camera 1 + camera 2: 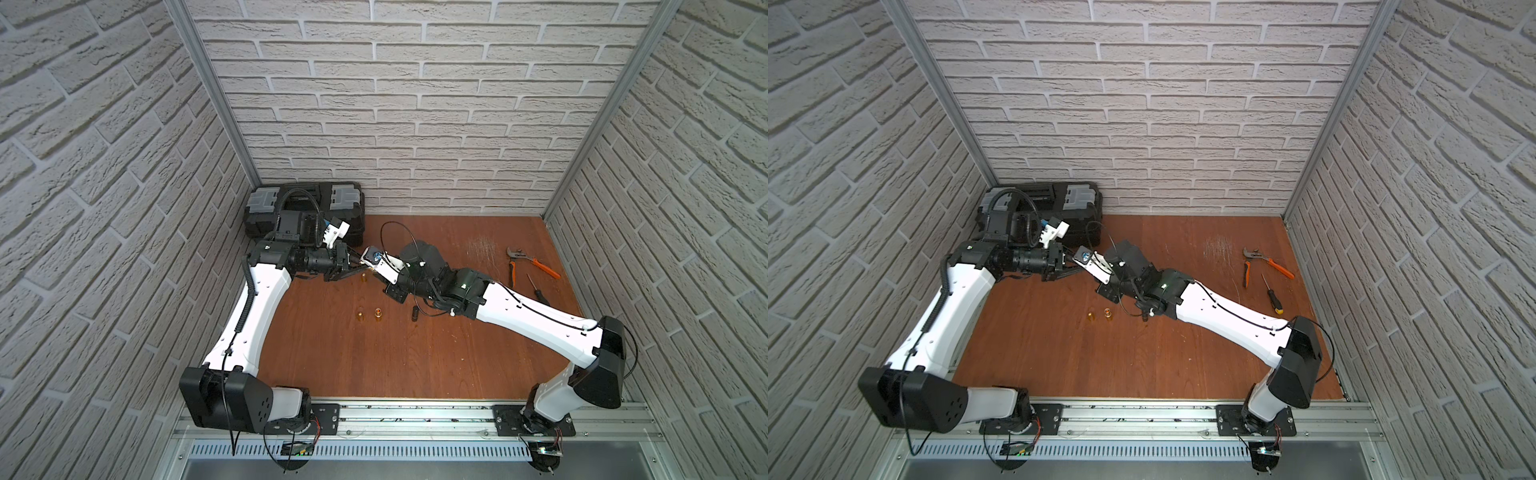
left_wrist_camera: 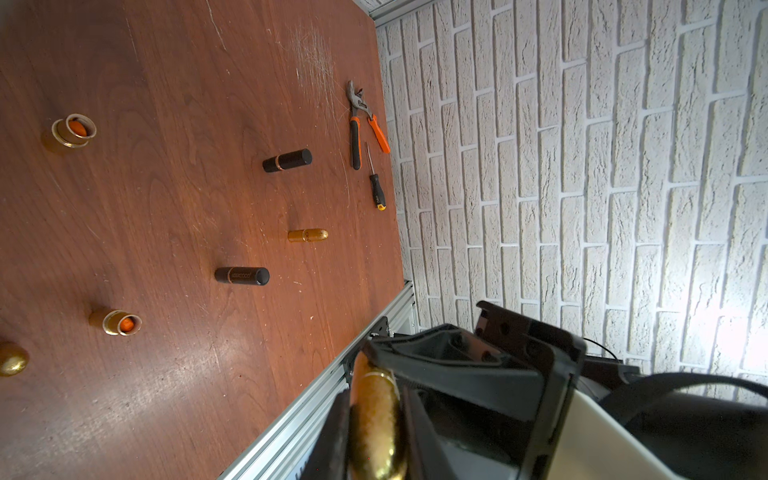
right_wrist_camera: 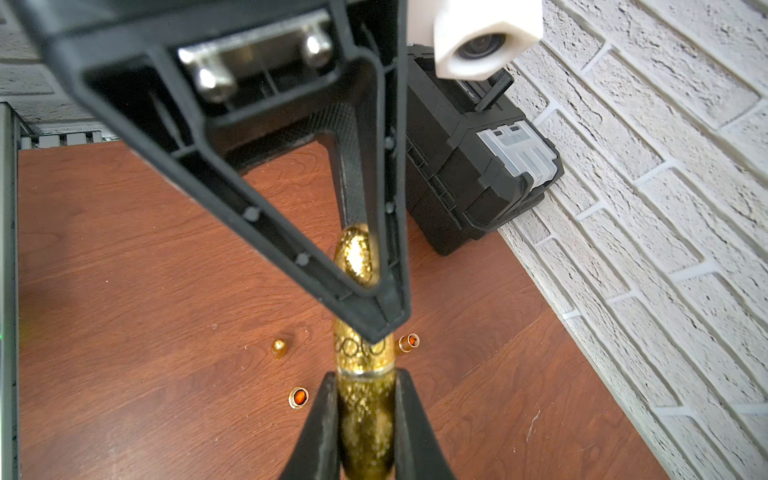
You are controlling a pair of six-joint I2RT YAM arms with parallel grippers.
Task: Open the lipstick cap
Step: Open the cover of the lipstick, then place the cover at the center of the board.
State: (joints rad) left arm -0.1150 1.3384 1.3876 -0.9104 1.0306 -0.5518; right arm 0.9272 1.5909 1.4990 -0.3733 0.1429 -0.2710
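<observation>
1. A black toolbox (image 1: 305, 212) sits in the back left corner of the brown wooden surface (image 1: 415, 365).
2. Just in front of the toolbox, the left end effector (image 3: 376, 299) reaches in from the left edge, above the surface. Its fingers are pressed tight on one end of a glittery gold lipstick (image 3: 365, 357).
3. The gold lipstick hangs in the air between the two arms, near the back left corner. Its two halves are joined at a thin silver ring.
4. The right end effector (image 3: 362, 386) reaches in from the right and is clamped on the other end of the same lipstick.
5. Toward the middle of the surface, an uncapped lipstick (image 1: 378, 313) stands upright with a loose gold cap (image 1: 360, 316) just beside it. A black lipstick (image 1: 414, 313) stands near them, under the right arm.
6. Near the right edge lie orange-handled pliers (image 1: 536, 262) and a screwdriver (image 1: 539, 294), well apart from the arms.
</observation>
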